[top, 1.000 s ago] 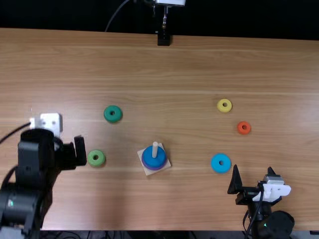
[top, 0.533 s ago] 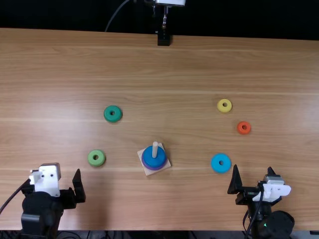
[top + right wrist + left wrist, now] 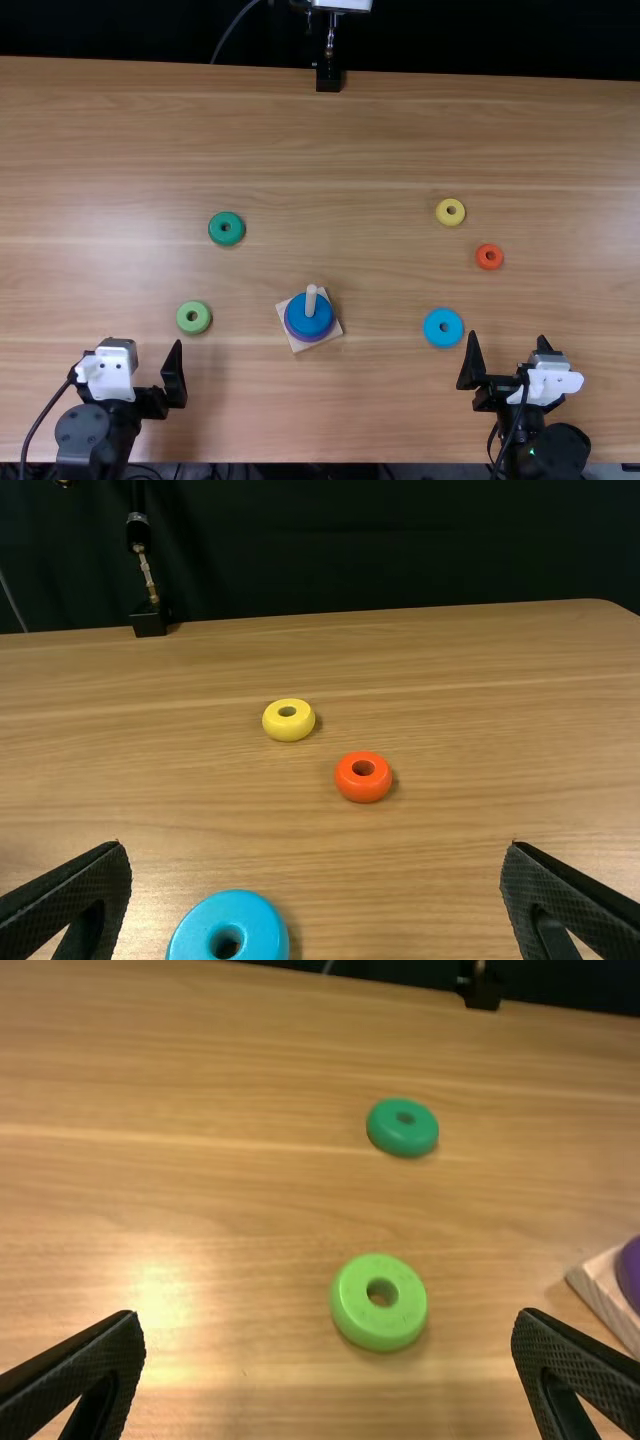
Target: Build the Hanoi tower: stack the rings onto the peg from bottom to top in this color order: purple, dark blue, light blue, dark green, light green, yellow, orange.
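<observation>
Nearest us at the table [image 3: 350,430], our left claw [image 3: 140,348] stands spread wide with nothing between its fingers, and our right claw [image 3: 508,340] is just as widely parted and empty. Between the two claws, a little ahead of them, sits the square base [image 3: 298,344] with its upright peg [image 3: 311,297]. We have the dark blue ring [image 3: 310,318] around that peg and, as well as we can make out beneath it, the purple ring [image 3: 633,1272] low against the wood. The light blue ring [image 3: 443,328] lies flat just left of the right claw; the light green ring [image 3: 194,317] lies just ahead of the left claw. Farther out, we see the orange ring [image 3: 490,257] ahead of the right claw, the dark green ring [image 3: 227,229] well ahead of the left claw, and the yellow ring [image 3: 451,212] beyond the orange one, slightly to its left.
</observation>
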Motion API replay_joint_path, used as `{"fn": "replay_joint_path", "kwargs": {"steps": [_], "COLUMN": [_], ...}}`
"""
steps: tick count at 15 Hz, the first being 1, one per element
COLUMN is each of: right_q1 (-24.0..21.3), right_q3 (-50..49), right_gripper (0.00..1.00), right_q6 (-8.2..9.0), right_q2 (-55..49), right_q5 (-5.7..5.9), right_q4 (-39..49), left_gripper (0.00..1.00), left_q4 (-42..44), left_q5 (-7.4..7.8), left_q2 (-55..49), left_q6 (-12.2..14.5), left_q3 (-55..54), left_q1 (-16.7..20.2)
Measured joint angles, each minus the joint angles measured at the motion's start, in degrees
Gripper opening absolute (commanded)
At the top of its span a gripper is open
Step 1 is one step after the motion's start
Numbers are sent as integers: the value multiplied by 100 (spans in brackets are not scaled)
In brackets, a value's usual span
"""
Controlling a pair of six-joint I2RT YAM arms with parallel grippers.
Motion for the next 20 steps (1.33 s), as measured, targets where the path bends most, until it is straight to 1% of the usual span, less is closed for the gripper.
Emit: {"fn": "replay_joint_path", "kwargs": {"steps": [1,6,7,9,10,12,14,16,20], "right_q1": [0,0,0,0,0,0,0,0,0], "right_q3": [2,2,0,0,2,0,2,2,0], "right_gripper": [100,100,100,100,100,100,100,100,100], "right_q6": [4,2,4,2,2,2,2,2,2], "right_q2": [0,0,0,0,0,0,0,0,0], "right_q5": [-2,0,0,0,0,0,0,0,0], "right_q4": [0,0,0,0,-2,2,-2,0,-2], "left_gripper": [100,100,100,100,100,100,100,100,100], "left_q4": [-4,98,96,136,140,157,83,61,35], "left_q5": [33,61,79,94,101,96,98,72,66], "left_q2": [-136,-511,-564,-614,-614,-616,-616,-614,-614], "left_q6": [0,20,120,538,682,831,901,918,922], "left_q3": [-35,-81,-81,-98,-103,-144,-144,-142,-138], "left_q1": [0,0,0,0,0,0,22,74,74]}}
